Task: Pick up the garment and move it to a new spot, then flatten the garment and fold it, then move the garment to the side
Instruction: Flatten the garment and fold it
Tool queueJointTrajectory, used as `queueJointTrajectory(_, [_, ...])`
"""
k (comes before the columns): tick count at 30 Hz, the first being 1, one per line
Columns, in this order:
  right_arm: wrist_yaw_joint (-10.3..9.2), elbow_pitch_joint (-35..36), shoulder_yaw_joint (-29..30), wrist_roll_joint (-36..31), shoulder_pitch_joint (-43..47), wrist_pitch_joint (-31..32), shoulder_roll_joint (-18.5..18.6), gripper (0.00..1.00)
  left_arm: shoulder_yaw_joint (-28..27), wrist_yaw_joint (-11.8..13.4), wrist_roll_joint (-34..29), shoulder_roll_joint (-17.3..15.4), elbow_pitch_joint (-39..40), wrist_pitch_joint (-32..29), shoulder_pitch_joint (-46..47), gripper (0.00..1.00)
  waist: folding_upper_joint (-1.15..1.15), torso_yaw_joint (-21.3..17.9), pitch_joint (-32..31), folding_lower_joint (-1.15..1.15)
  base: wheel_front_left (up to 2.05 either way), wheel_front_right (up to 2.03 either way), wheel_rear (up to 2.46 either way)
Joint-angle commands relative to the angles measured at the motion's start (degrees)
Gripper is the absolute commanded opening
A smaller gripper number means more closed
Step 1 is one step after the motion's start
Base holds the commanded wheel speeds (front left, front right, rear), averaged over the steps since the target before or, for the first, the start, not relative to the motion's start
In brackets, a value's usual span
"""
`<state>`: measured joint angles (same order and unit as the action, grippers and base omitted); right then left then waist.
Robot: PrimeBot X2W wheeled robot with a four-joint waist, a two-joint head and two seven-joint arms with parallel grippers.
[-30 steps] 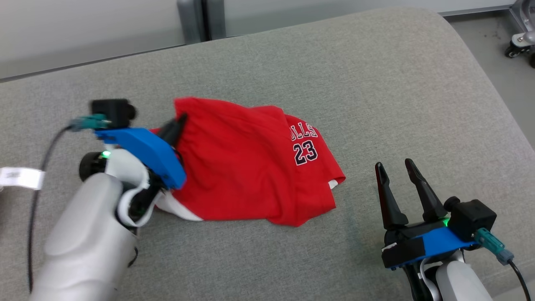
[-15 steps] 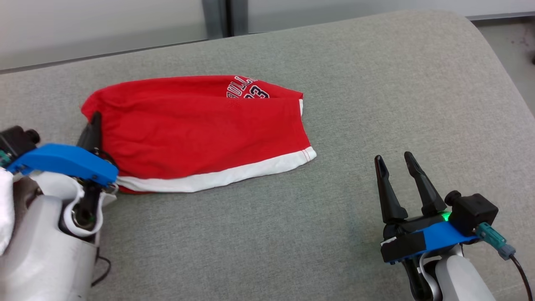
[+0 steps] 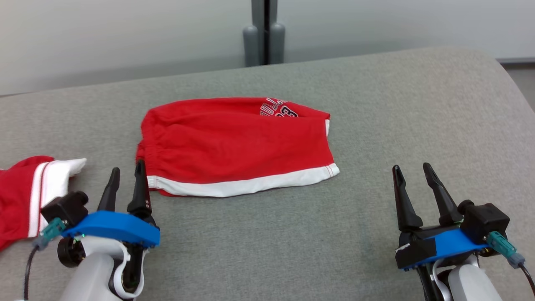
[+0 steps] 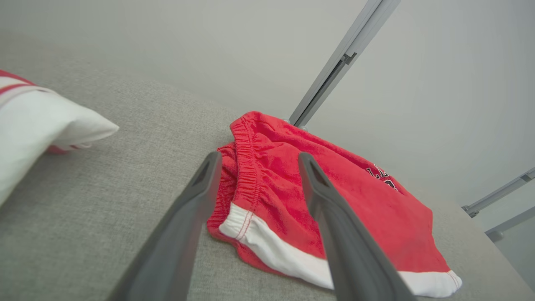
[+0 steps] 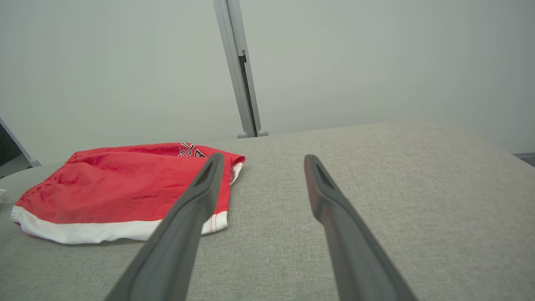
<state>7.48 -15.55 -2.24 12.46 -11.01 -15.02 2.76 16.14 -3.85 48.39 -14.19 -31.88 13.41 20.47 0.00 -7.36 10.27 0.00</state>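
1. Head view.
   - The garment [image 3: 234, 146] is red, with a gathered edge, a broad white band and a half-covered black "23" print. It lies doubled over and fairly flat near the middle of the grey upholstered surface [image 3: 376, 104].
   - The left gripper [image 3: 127, 167] has its jaws spread and empty, with the tips just beside the garment's near-left corner. A second ago these jaws were pressed on that edge and drawing the cloth along; they have since let go.
   - The right gripper [image 3: 411, 166] has its jaws spread and empty, well apart from the garment, as before.
   - A separate red-and-white cloth [image 3: 37, 188] with striped trim lies at the left edge, apart from the garment.
2. Left wrist view.
   - The left gripper [image 4: 259, 155] has its jaws wide, framing the gathered corner and white band of the garment [image 4: 384, 209].
   - The cloth rests on the surface and is not lifted. Whether a tip touches it cannot be told.
   - The red-and-white cloth [image 4: 42, 121] lies off to one side.
3. Right wrist view.
   - The right gripper [image 5: 263, 156] has its jaws wide, with nothing between them.
   - The garment [image 5: 117, 188] lies flat beyond its fingers, well apart.
4. Status, as a judgement.
   - The release appears to end a drag, with the garment folded once and set down.
   - It lies near the middle, so the move to the side probably remains and would need a fresh pinch.
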Motion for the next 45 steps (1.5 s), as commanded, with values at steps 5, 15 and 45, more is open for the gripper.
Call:
queueJointTrajectory(5, [0.03,-0.48,2.04,-2.25,2.19,0.04,0.24,1.0,-0.91,2.91,-7.81,-0.77,5.95,1.79,-5.87,1.0,0.0,2.94,-2.83,0.0,0.0,0.0,0.0])
queueJointTrajectory(15, [0.03,-5.92,2.15,-3.98,-1.69,7.67,0.22,1.0,-5.6,3.84,-18.94,0.04,15.34,1.84,-13.26,1.0,0.0,7.76,-3.5,0.0,0.0,0.0,0.0])
queueJointTrajectory(45, [0.0,-39.09,16.41,-16.25,-20.54,6.12,0.31,0.0,-5.2,2.69,-24.6,0.44,15.47,1.85,-11.77,1.0,0.0,10.25,1.31,0.0,0.0,0.0,0.0])
